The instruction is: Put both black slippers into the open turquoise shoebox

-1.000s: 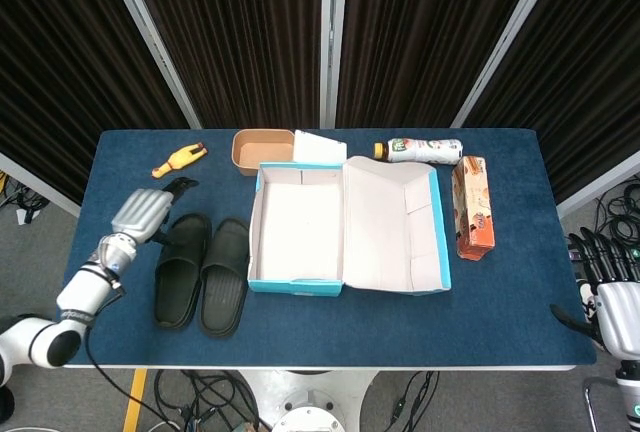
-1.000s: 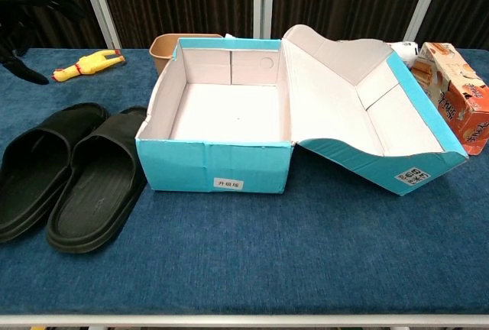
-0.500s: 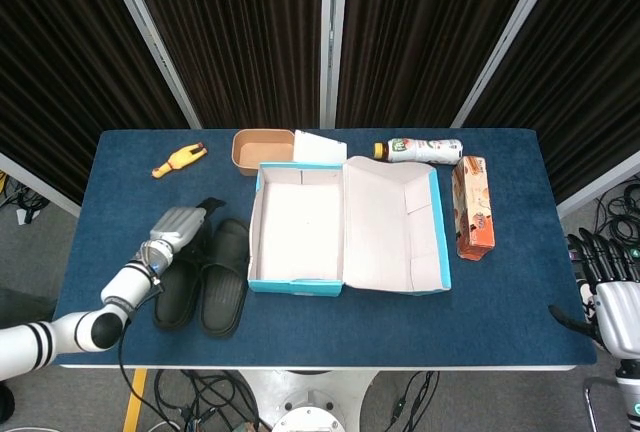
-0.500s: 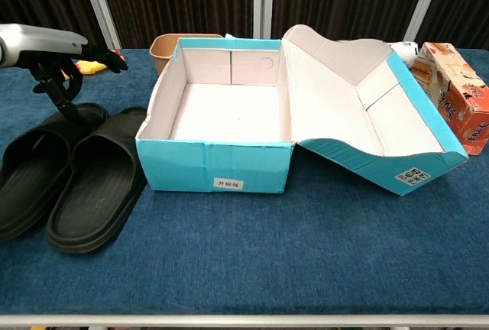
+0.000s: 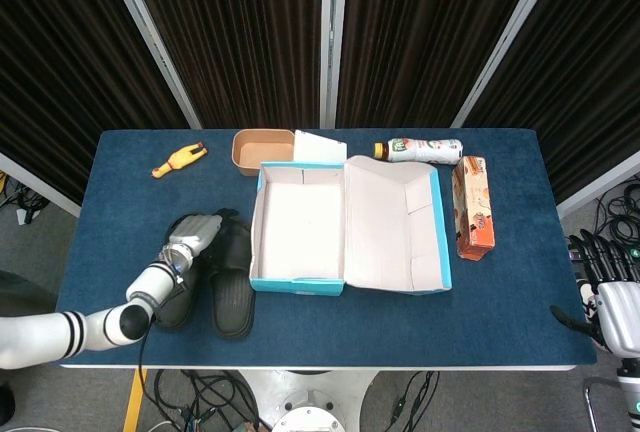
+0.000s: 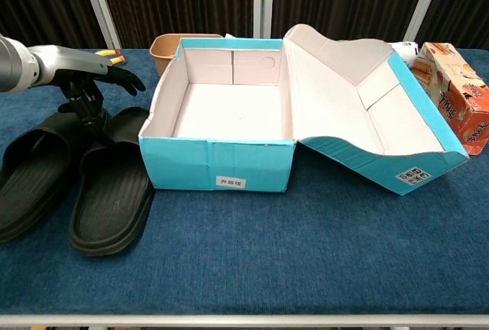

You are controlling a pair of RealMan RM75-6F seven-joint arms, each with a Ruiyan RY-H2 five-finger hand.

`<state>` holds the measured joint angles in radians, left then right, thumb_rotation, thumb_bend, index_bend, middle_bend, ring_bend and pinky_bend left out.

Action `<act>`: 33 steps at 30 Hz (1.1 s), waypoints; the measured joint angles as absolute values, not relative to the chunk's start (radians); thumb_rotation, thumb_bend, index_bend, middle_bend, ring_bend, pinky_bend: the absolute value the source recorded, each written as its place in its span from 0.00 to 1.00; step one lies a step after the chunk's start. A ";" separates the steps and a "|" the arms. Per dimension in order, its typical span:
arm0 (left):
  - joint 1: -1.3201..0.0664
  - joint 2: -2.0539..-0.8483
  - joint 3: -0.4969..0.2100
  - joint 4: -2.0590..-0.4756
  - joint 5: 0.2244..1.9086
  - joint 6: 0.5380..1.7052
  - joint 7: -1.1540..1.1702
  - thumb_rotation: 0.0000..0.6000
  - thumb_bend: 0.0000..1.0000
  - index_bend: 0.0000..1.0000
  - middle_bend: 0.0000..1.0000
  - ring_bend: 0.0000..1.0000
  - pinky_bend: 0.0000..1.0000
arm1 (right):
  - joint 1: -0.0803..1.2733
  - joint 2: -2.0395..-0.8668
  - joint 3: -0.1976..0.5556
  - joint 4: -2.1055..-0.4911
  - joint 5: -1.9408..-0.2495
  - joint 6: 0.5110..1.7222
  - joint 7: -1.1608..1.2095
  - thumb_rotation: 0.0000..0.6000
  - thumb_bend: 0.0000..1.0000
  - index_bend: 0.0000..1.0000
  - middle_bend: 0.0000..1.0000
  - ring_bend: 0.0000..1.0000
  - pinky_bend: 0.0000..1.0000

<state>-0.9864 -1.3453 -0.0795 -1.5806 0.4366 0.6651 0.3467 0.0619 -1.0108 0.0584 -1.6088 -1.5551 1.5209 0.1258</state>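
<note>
Two black slippers lie side by side left of the open turquoise shoebox (image 5: pixel 254 242). The outer slipper (image 6: pixel 30 181) sits further left. The inner slipper (image 6: pixel 113 200) is angled, its toe end close to the box wall (image 6: pixel 218 163). My left hand (image 6: pixel 84 66) hovers over the slippers' far ends with its fingers (image 6: pixel 126 80) spread toward the box and its thumb reaching down between the two slippers. From above, the left hand (image 5: pixel 195 234) covers the outer slipper's top. My right hand (image 5: pixel 610 297) hangs off the table's right edge, holding nothing. The box interior is bare.
The box lid (image 5: pixel 395 222) lies open to the right. Behind the box stand a brown bowl (image 5: pixel 262 149), a white packet (image 5: pixel 320 147) and a lying bottle (image 5: pixel 420 149). An orange carton (image 5: pixel 473 207) sits right of the lid. A yellow rubber chicken (image 5: pixel 178 160) lies far left.
My left hand came in from the left and down over the slippers' far ends. The inner slipper slid right, closer to the box. The right hand stayed put.
</note>
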 measured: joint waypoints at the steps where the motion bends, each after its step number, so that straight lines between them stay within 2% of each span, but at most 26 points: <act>1: -0.990 -1.345 -0.078 -1.583 0.434 0.666 0.345 1.00 0.00 0.07 0.05 0.63 0.80 | 0.062 -1.012 0.058 -1.605 -1.554 1.520 0.130 1.00 0.03 0.00 0.04 0.00 0.00; 10: -0.995 -1.306 -0.066 -1.664 0.430 0.732 0.340 1.00 0.00 0.07 0.05 0.63 0.80 | 0.069 -1.018 0.059 -1.582 -1.550 1.507 0.154 1.00 0.03 0.00 0.04 0.00 0.00; 18: -1.017 -1.293 -0.050 -1.702 0.392 0.736 0.344 1.00 0.00 0.07 0.03 0.63 0.80 | 0.073 -1.023 0.059 -1.567 -1.543 1.497 0.170 1.00 0.03 0.00 0.04 0.00 0.00; 30: -1.077 -1.380 -0.035 -1.585 0.267 0.682 0.348 1.00 0.00 0.07 0.04 0.64 0.80 | 0.074 -1.026 0.058 -1.554 -1.537 1.491 0.183 1.00 0.03 0.00 0.04 0.00 0.00; 33: -1.092 -1.394 -0.029 -1.553 0.230 0.642 0.344 1.00 0.00 0.12 0.11 0.68 0.81 | 0.073 -1.027 0.058 -1.552 -1.534 1.490 0.185 1.00 0.03 0.00 0.04 0.00 0.00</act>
<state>-1.0924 -1.3941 -0.0289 -1.5525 0.2301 0.6421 0.3436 0.0726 -1.0271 0.0580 -1.5523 -1.5340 1.4900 0.1854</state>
